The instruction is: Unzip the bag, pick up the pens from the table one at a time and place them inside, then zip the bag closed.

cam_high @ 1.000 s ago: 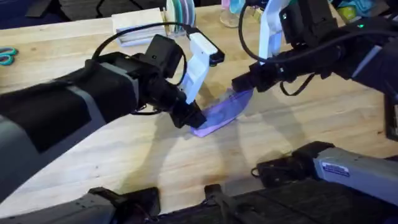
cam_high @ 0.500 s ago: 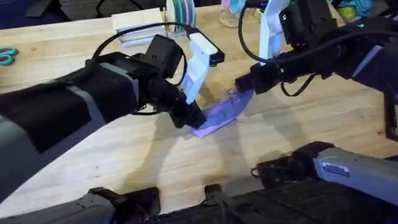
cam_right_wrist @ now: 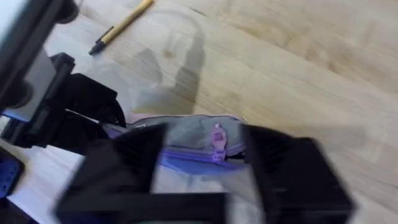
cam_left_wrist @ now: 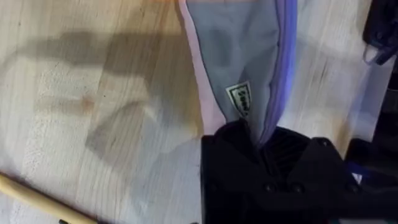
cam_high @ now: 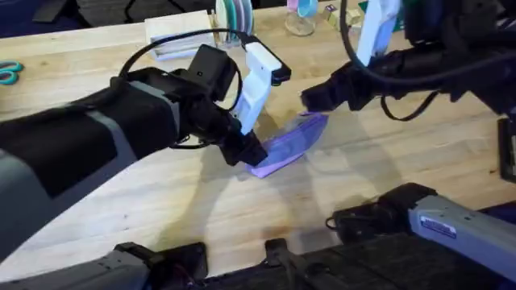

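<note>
The lavender bag (cam_high: 289,143) lies mid-table, with my left gripper (cam_high: 248,152) shut on its near end. In the left wrist view the black fingers (cam_left_wrist: 236,155) pinch the fabric (cam_left_wrist: 249,56), where a grey surface with a small label shows between pink and purple edges. My right gripper (cam_high: 310,98) hovers just above the bag's far end. It is open, and the purple zipper pull (cam_right_wrist: 217,138) lies untouched between its blurred fingers (cam_right_wrist: 127,163). One yellow-tan pen (cam_right_wrist: 122,23) with a dark tip lies on the table beyond the bag, and the pen (cam_left_wrist: 34,200) lies beside the left gripper too.
Teal scissors (cam_high: 8,73) lie at the far left edge. A white flat stack (cam_high: 181,36), a stack of discs (cam_high: 234,14) and clear containers (cam_high: 301,19) line the back of the table (cam_high: 387,161). Dark arm hardware (cam_high: 419,216) fills the near edge.
My right arm has lifted and swung back to the right, leaving its gripper slightly higher above the bag's far end. The left gripper and the bag have not moved.
</note>
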You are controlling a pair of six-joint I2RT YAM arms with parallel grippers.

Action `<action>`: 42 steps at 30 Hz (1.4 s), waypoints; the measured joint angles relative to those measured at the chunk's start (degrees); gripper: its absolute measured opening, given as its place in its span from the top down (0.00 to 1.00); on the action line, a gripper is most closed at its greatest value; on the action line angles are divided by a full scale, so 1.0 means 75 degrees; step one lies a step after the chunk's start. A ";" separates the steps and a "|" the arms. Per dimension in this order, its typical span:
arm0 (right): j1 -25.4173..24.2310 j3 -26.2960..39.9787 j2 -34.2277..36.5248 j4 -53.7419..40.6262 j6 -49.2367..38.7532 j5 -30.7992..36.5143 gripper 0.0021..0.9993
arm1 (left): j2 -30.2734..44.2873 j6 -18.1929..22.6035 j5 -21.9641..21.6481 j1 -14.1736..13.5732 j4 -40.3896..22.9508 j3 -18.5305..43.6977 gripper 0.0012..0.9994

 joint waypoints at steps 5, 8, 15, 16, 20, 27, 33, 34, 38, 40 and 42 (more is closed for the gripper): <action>0.0000 0.0003 -0.0174 -0.0088 -0.0252 0.0000 0.00 | 0.0000 0.0000 0.0000 0.0000 0.0000 0.0000 0.96; 0.0000 0.0003 -0.0150 -0.0237 -0.0438 0.0000 0.00 | 0.0000 0.0000 0.0000 0.0000 0.0000 0.0000 0.96; 0.0000 0.0003 0.0309 -0.0256 -0.0621 0.0000 0.00 | 0.0000 0.0000 0.0000 0.0000 0.0000 0.0000 0.96; 0.0000 0.0003 0.0395 -0.0271 -0.0624 0.0000 0.00 | 0.0000 0.0000 0.0000 0.0000 0.0001 0.0000 0.96; 0.0000 0.0003 0.0777 -0.0344 -0.0624 0.0000 0.00 | 0.0000 0.0001 0.0000 0.0000 0.0000 0.0000 0.96; 0.0000 0.0003 0.1211 -0.0347 -0.0627 0.0000 0.02 | 0.0000 0.0003 0.0000 0.0000 0.0000 0.0000 0.96; 0.0034 0.0003 0.1678 -0.0329 -0.0647 -0.0006 0.04 | 0.0000 0.0000 -0.0006 0.0000 0.0000 0.0000 0.96; 0.0068 0.0003 0.1771 -0.0332 -0.0653 -0.0003 0.04 | 0.0000 0.0000 -0.0009 0.0000 0.0003 0.0000 0.96; 0.0215 0.0003 0.1993 -0.0291 -0.0660 0.0030 0.06 | 0.0000 0.0000 -0.0017 0.0000 0.0003 0.0000 0.96; 0.0271 0.0006 0.2040 -0.0277 -0.0682 0.0038 0.09 | 0.0000 0.0000 -0.0017 0.0000 0.0000 0.0000 0.96; 0.0299 0.0006 0.2061 -0.0309 -0.0708 0.0032 0.15 | 0.0000 0.0001 -0.0017 0.0000 0.0001 0.0000 0.96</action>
